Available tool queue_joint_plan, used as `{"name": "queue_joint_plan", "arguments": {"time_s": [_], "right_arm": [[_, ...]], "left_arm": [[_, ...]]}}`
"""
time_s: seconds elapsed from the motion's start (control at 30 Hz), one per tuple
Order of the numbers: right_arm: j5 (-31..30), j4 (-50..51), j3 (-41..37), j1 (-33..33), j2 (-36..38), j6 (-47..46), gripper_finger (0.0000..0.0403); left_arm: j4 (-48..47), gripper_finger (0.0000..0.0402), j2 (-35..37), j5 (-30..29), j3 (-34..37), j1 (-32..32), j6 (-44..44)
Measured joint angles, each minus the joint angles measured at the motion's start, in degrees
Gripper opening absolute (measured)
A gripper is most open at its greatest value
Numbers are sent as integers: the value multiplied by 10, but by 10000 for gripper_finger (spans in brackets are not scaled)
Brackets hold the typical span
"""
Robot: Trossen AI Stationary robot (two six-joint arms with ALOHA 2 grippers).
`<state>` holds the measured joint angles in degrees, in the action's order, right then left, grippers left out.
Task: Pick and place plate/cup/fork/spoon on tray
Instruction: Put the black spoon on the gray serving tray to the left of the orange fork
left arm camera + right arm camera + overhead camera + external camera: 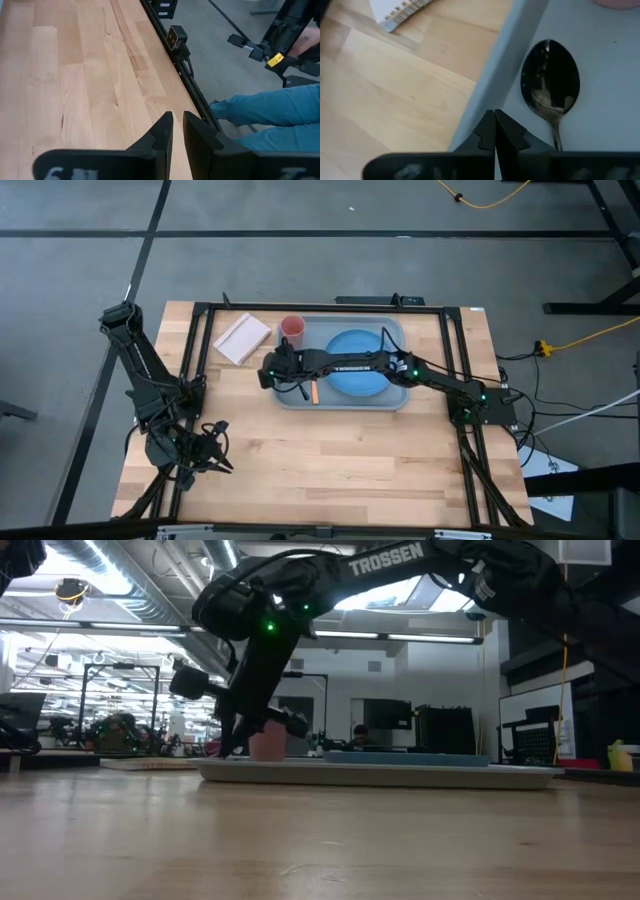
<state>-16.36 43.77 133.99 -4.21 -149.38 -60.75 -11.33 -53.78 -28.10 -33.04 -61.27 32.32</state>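
The pale grey-blue tray [392,330] lies at the table's far middle. On it are the blue plate [355,363], the pink cup [292,328] in its far left corner, the orange-handled fork [314,392] and the dark spoon [550,80], which lies flat by the left rim. My right gripper [495,116] is shut and empty over the tray's left rim [492,75], with the spoon's handle [556,137] just beside its fingers. It also shows in the high view [268,372]. My left gripper [177,122] waits at the table's near left, its fingers a narrow gap apart.
A beige spiral-bound pad [242,338] lies left of the tray on the wood. A small camera [176,37] sits on the table's black edge rail. A person's legs in blue trousers [280,107] are beside the table. Bare wood fills the near half of the table.
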Motion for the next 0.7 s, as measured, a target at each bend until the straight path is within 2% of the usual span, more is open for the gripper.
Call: {"name": "queue_joint_plan", "arguments": {"time_s": [0.7], "right_arm": [[-8,5,-1,-22,-7,24,0]], "left_arm": [[0,37,0,0,0,0,0]]}}
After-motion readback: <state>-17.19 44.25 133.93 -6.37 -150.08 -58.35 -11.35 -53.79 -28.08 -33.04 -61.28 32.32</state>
